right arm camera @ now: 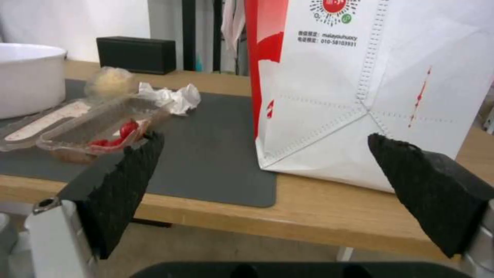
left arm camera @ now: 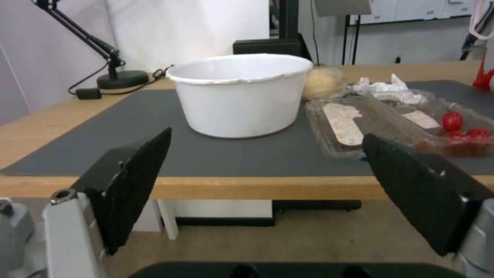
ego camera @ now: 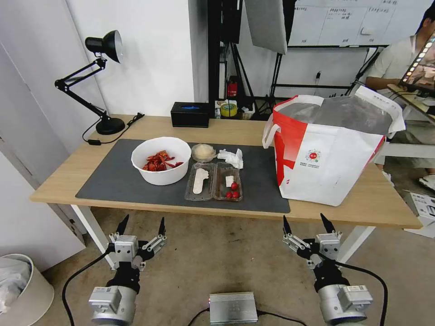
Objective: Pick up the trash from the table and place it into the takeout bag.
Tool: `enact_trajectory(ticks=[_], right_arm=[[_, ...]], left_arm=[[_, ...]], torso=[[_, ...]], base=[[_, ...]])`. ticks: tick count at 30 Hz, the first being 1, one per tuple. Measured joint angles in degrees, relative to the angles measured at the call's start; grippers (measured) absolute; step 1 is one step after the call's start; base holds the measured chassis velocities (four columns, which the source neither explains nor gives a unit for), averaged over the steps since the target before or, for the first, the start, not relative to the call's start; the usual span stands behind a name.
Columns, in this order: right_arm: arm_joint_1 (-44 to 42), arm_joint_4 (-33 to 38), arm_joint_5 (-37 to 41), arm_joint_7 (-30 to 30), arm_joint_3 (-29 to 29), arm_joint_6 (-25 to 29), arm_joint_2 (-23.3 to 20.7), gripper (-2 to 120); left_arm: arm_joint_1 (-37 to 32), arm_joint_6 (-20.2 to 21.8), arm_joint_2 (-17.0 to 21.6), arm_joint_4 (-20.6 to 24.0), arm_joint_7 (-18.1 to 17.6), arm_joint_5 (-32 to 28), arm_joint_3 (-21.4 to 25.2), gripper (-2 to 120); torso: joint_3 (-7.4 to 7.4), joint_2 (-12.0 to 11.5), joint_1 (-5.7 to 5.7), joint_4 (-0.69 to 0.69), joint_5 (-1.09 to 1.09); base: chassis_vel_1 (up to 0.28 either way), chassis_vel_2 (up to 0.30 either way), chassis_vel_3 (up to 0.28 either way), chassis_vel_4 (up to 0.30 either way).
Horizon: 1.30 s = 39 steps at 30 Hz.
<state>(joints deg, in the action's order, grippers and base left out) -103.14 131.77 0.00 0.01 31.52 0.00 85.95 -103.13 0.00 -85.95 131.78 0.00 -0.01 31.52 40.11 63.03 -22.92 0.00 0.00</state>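
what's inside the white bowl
Red shell scraps lie piled inside the white bowl. The near wall hides the bottom.

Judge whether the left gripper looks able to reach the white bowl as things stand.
Probably yes: the left gripper, open, hangs short of the table edge, with bare mat between it and the white bowl.

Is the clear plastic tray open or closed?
Open: the clear plastic tray lies with both halves flat on the mat.

A studio-like lab: light stands [ego camera: 290, 86], whiteboard [ego camera: 344, 22], desk lamp [ego camera: 97, 81] on a wooden table [ego camera: 380, 203].
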Motion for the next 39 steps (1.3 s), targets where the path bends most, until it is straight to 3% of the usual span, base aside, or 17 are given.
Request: enact_trajectory(ticks=[12, 16, 18, 23, 26, 27, 30, 32, 33, 36, 39], right_arm=[[0.0, 0.0, 0.0, 0.0, 0.0, 0.0, 0.0, 100], [0.3, 0.0, 0.3, 0.0, 0.0, -0.2, -0.5, 100], [3.7, 0.0, 3.4, 0.0, -0.4, -2.3, -4.9, 100], [8.1, -0.1, 7.4, 0.1, -0.8, -5.0, -10.7, 100], [13.7, -0.3, 12.6, 0.3, -1.4, -8.5, -18.0, 100], [13.7, -0.3, 12.6, 0.3, -1.4, -8.5, -18.0, 100], [18.8, -1.1, 16.6, 0.4, -2.5, -11.7, -24.6, 100], [19.5, -2.0, 17.0, 0.2, -3.9, -13.1, -26.0, 100], [19.5, -2.7, 17.3, 0.1, -4.3, -14.2, -27.4, 100], [19.4, -3.0, 18.2, 0.1, -3.5, -15.2, -29.6, 100], [19.8, -3.1, 20.4, 0.4, -2.4, -16.1, -31.4, 100]], left_arm=[[0.0, 0.0, 0.0, 0.0, 0.0, 0.0, 0.0, 100], [2.4, 0.3, -0.3, 0.0, -1.5, -2.5, -1.1, 100], [9.4, 1.4, -1.1, 0.0, -5.6, -9.6, -4.2, 100], [11.8, 0.7, -0.8, 0.1, -6.5, -14.2, -4.9, 100], [11.9, 1.0, 0.4, -0.2, -6.1, -16.9, -4.5, 100], [11.9, 1.0, 0.4, -0.2, -6.1, -16.9, -4.5, 100], [11.3, 6.1, 0.7, -0.6, -6.4, -21.7, -5.0, 100], [11.0, 7.8, 1.0, -0.6, -6.8, -24.1, -5.3, 100], [10.7, 10.2, 1.4, -0.4, -7.9, -27.3, -5.4, 100], [10.5, 13.1, 1.8, 0.4, -9.4, -31.9, -5.7, 100], [10.6, 15.3, 1.8, 1.1, -10.8, -36.0, -5.9, 100]], torso=[[0.00, 0.0, 0.00, 0.00, 0.00], [0.00, 0.0, 0.01, 0.02, 0.01], [0.00, 0.0, 0.01, -0.02, 0.00], [0.02, 0.0, -0.01, 0.00, 0.02], [0.01, 0.0, 0.01, 0.01, 0.01], [0.01, 0.0, 0.01, 0.01, 0.01], [0.01, 0.0, 0.00, -0.01, -0.03], [0.01, 0.0, 0.00, 0.06, -0.01], [0.02, 0.0, -0.01, 0.00, 0.08], [0.00, 0.0, 0.00, -0.02, -0.02], [0.00, 0.0, 0.00, 0.00, 0.02]], base=[[0.000, 0.000, 0.000, 0.000], [0.000, 0.000, 0.000, 0.000], [0.000, 0.000, 0.000, 0.000], [0.000, 0.000, 0.000, 0.000], [0.000, 0.000, 0.000, 0.000], [0.000, 0.000, 0.000, 0.000], [0.000, 0.000, 0.000, 0.000], [0.000, 0.000, 0.000, 0.000], [0.000, 0.000, 0.000, 0.000], [0.000, 0.000, 0.000, 0.000], [0.000, 0.000, 0.000, 0.000]])
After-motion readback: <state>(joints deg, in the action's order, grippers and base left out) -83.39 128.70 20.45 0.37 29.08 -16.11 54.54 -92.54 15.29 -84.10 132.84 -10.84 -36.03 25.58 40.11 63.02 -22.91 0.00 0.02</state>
